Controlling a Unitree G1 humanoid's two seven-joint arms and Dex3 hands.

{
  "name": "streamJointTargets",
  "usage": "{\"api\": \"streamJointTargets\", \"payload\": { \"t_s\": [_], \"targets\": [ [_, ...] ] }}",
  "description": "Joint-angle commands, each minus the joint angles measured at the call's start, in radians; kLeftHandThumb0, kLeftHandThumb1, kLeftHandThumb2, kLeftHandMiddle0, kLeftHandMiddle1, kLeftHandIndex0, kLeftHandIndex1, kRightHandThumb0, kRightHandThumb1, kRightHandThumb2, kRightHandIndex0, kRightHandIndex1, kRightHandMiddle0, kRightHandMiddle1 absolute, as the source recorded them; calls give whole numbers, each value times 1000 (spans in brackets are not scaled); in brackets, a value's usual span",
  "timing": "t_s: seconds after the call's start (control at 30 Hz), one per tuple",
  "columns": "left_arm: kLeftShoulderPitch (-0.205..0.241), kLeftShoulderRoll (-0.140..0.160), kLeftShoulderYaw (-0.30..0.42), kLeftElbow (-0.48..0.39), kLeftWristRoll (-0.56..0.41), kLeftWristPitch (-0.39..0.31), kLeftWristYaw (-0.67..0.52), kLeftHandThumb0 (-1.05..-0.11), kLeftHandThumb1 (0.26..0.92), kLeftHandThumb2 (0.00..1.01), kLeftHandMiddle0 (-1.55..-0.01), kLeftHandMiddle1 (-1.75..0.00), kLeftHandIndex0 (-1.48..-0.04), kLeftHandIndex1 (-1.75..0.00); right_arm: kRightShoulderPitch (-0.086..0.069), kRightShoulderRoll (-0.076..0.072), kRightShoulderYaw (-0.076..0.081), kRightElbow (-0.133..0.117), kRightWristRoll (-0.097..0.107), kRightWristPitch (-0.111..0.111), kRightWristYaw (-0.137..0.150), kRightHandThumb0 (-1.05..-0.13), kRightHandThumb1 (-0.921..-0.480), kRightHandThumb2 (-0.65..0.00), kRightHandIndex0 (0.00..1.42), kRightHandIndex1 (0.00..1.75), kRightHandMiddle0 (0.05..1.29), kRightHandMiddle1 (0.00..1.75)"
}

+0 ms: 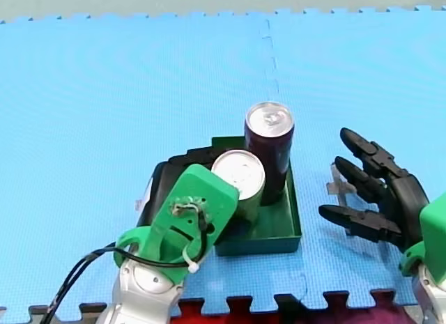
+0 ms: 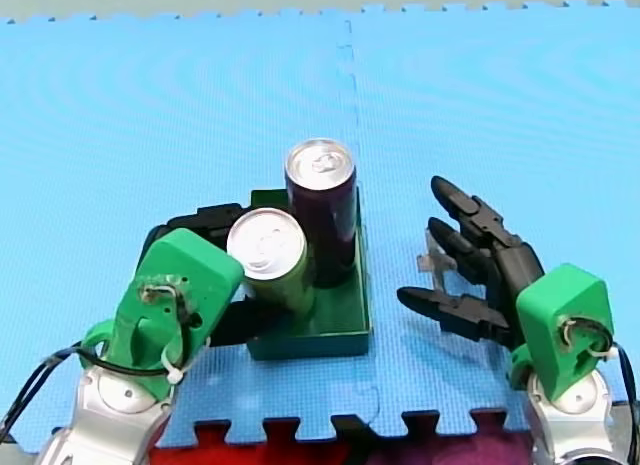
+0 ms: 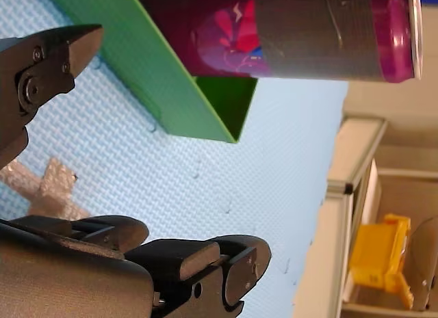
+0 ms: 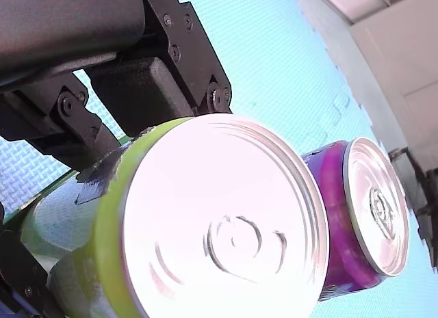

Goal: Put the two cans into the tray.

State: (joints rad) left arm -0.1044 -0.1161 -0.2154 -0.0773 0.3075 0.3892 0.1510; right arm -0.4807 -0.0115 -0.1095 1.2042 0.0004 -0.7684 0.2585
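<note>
Both cans upright, long axes vertical, tops up. Purple can (image 2: pixel 322 210) stands in the green tray (image 2: pixel 310 342), centre frame. Green can (image 2: pixel 267 247) is just beside it, lower left, clasped by the left robot hand (image 2: pixel 200 223). Its base is hidden, so seated or lifted: cannot tell. Right robot hand (image 2: pixel 480 270), lower right over the mat (image 2: pixel 150 105), holds nothing.

The purple can (image 1: pixel 269 153) and green can (image 1: pixel 241 183) have silver tops. The tray (image 1: pixel 265 246) is dark green, the mat (image 1: pixel 104 94) blue and finely dimpled, the fingers (image 1: pixel 362 176) black.
</note>
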Motion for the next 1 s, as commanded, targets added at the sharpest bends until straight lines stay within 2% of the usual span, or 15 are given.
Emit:
{"api": "streamJointTargets", "payload": {
  "t_s": [0.0, 0.23, 0.57, 0.63, 0.7, 0.73, 0.8, 0.83, 0.9, 0.93, 0.97],
  "targets": [
    [-4, 2, 7, -2, -7, 11, -5, -375, 722, 0, -1417, -5, -1291, 0, 2, -7, -3, -6, 8, -2, 2, -794, -678, -1, 404, 1, 353, 0],
    [-15, 6, 18, 9, -31, 26, -28, -375, 720, 0, -1422, -5, -1287, 0, 2, -10, -4, -8, 10, 1, 6, -802, -680, -1, 404, 1, 350, 0],
    [-39, 30, 36, -7, -91, 110, -116, -369, 715, 0, -1434, -6, -1288, -1, 0, -11, -5, -10, 16, 5, 13, -797, -675, 0, 406, 1, 346, 0],
    [-45, 27, 48, -9, -111, 129, -127, -369, 712, 0, -1432, -5, -1189, 0, 1, -12, -5, -11, 17, 4, 14, -795, -675, 0, 406, 1, 345, 0],
    [-47, 30, 52, -15, -125, 144, -138, -376, 704, 0, -1354, -1, -1052, 1, 1, -13, -5, -12, 18, 3, 16, -794, -674, 0, 406, 1, 344, 0],
    [-48, 35, 49, -19, -128, 149, -145, -403, 686, 0, -1300, -1, -970, 0, 2, -13, -5, -13, 19, 3, 17, -794, -674, 0, 406, 1, 344, 0],
    [-49, 55, 40, -30, -128, 159, -165, -636, 675, 1, -1017, -1, -753, 0, 3, -14, -5, -15, 19, 2, 17, -796, -677, -1, 406, 0, 344, 0],
    [-45, 70, 35, -43, -129, 166, -183, -688, 674, 1, -948, 0, -698, 0, 3, -15, -5, -16, 19, 2, 17, -798, -678, -2, 406, 0, 344, 0],
    [-27, 111, 17, -77, -124, 158, -221, -821, 711, 14, -770, 0, -507, 1, 3, -16, -5, -16, 19, 3, 17, -804, -680, -2, 406, 0, 344, 0],
    [-19, 128, 9, -91, -120, 151, -236, -874, 730, 17, -634, 0, -365, 1, 2, -16, -5, -15, 19, 4, 16, -806, -680, -2, 406, 0, 344, 0],
    [-12, 144, 2, -103, -119, 143, -251, -895, 737, 17, -575, 0, -312, 0, 2, -17, -5, -15, 18, 4, 15, -807, -680, -2, 406, 0, 345, 0]
  ]
}}
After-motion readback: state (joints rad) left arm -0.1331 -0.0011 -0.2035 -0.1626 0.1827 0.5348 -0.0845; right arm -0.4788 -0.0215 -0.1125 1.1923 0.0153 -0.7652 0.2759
